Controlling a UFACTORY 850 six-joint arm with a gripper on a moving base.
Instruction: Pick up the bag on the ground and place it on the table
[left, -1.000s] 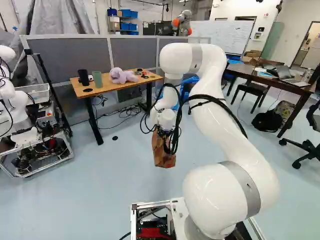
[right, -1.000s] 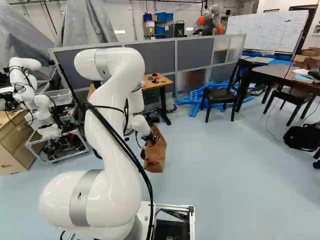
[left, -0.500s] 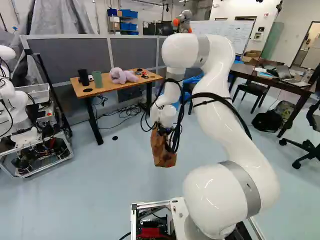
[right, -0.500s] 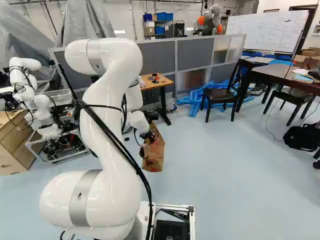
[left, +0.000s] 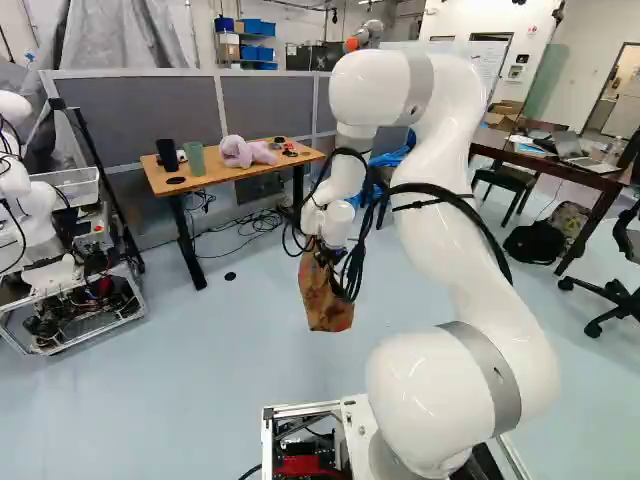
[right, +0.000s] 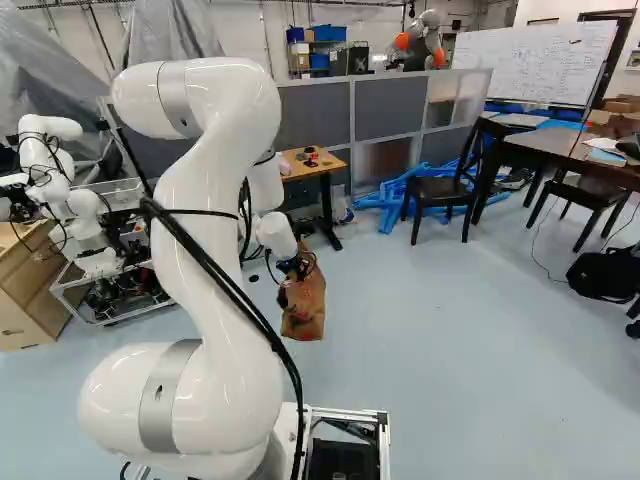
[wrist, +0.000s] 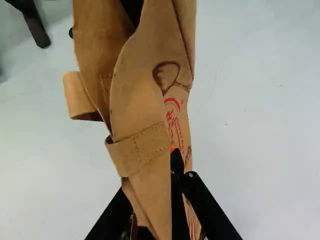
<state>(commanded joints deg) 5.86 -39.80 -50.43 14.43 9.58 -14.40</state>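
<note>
So the white arm (left: 480, 270) goes up from its joint at the foot of both base views, then bends over and down to the black gripper (right: 298, 268). That claw's clamped on the brown paper bag (right: 304, 308): in the wrist view the bag's top part is pinched between the fingers, handle strap and red print right there. The bag hangs below the gripper over the floor (left: 230, 380), and I honestly can't tell if its bottom touches down. Past it, toward the left of the left base view, is the wooden table (left: 225, 180). Flat black disc (left: 175, 181) by its near left corner, dark cup (left: 167, 154) up by the far left corner, green cup (left: 195, 160) just beside that, purple plush (left: 246, 152) toward the far edge around the middle, and some small black and red bits (left: 290, 152) near the right edge. Another robot (left: 35, 210) stands off to the left. Gray partition (left: 145, 115) runs behind the table, then way back there's a whiteboard (right: 535, 60).
</note>
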